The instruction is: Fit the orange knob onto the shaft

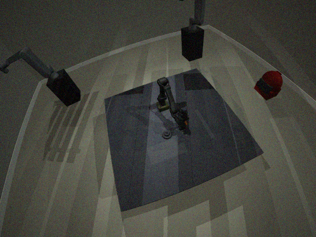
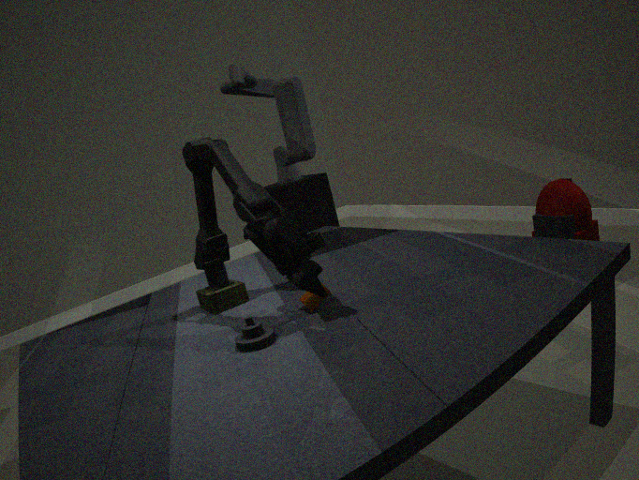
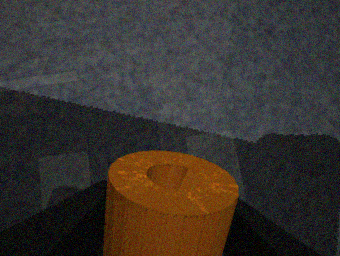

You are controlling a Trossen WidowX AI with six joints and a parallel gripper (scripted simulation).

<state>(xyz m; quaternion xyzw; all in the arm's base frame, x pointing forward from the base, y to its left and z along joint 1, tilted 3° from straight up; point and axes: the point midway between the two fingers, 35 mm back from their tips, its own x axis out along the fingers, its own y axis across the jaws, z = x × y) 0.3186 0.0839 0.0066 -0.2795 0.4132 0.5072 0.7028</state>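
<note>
The orange knob [image 1: 186, 123] [image 2: 310, 301] [image 3: 165, 227] is between the fingers of my gripper [image 1: 186, 127] [image 2: 319, 296] [image 3: 168, 200], which is shut on it. The wrist view shows the knob's end face with its hole; the hole's right edge looks straighter than the rest. My gripper slants down toward the table, and I cannot tell if the knob touches it. The round pedestal [image 1: 163, 136] [image 2: 242, 345] stands apart from the knob, to its left in the top and exterior views. Its dark shaft [image 2: 249, 322] points up, bare. The shaft's flat side cannot be seen.
The arm's yellow-green base block [image 1: 163, 108] [image 2: 222, 299] stands behind the pedestal on the dark blue table [image 1: 163, 178] [image 2: 231, 412]. Beyond the table are black boxes [image 1: 192, 43] [image 1: 63, 88] bearing grey arms and a red domed object [image 1: 273, 81] [image 2: 563, 199].
</note>
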